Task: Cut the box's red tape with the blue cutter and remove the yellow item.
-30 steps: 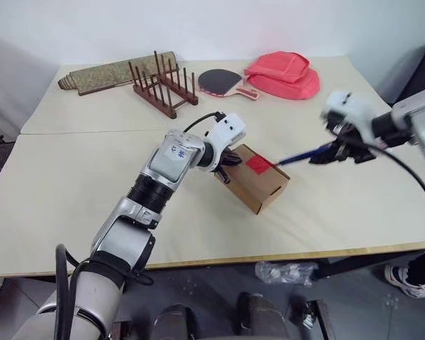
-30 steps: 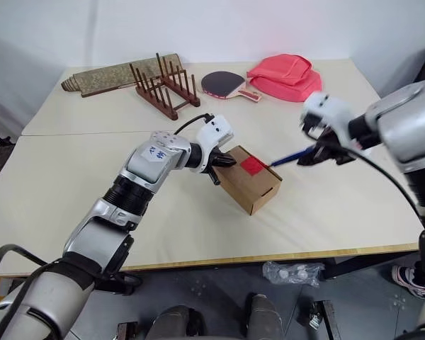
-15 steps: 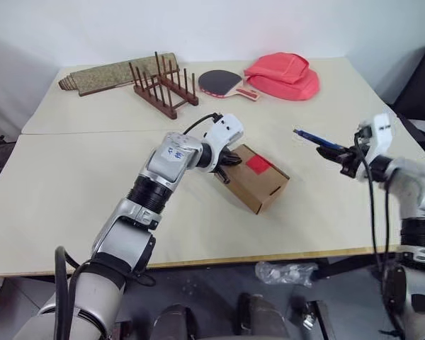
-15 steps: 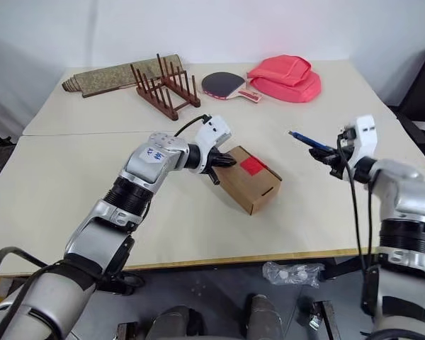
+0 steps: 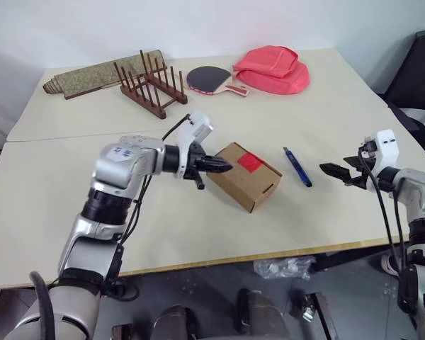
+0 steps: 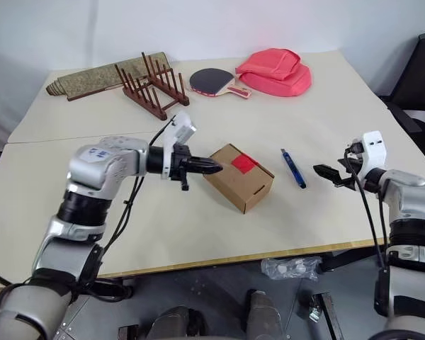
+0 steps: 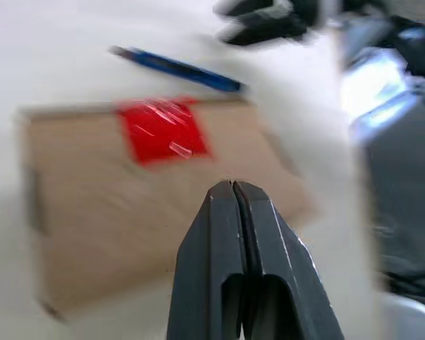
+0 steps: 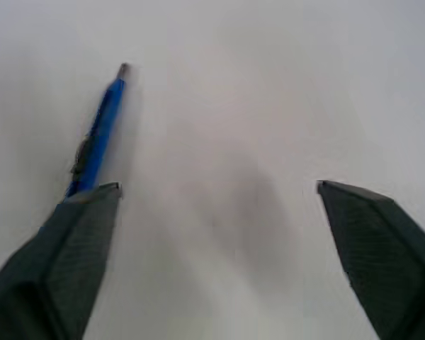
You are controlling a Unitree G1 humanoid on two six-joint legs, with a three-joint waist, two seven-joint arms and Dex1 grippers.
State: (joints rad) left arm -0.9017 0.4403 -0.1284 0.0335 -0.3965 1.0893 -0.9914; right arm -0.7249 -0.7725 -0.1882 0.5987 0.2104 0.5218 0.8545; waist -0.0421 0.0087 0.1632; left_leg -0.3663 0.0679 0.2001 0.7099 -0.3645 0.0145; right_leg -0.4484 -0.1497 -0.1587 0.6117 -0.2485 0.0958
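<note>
Right wrist view shows wide-spread, empty fingers (image 8: pixel 382 241) beside the blue cutter (image 8: pixel 95 134); left wrist's fingers (image 7: pixel 235 234) pressed together over the box (image 7: pixel 92 234).

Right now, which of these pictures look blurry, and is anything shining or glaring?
Left wrist view: smeared; the box and blue cutter have soft edges, and the red tape carries small white glints. Right wrist view: the blue cutter looks soft, the table a pale haze. Both eye views: crisp, evenly lit, with soft shadows.

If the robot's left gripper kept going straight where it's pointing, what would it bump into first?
Most likely the box. The shut left gripper points right at its near end, just short of it; whether it is touching, I can't tell.
</note>
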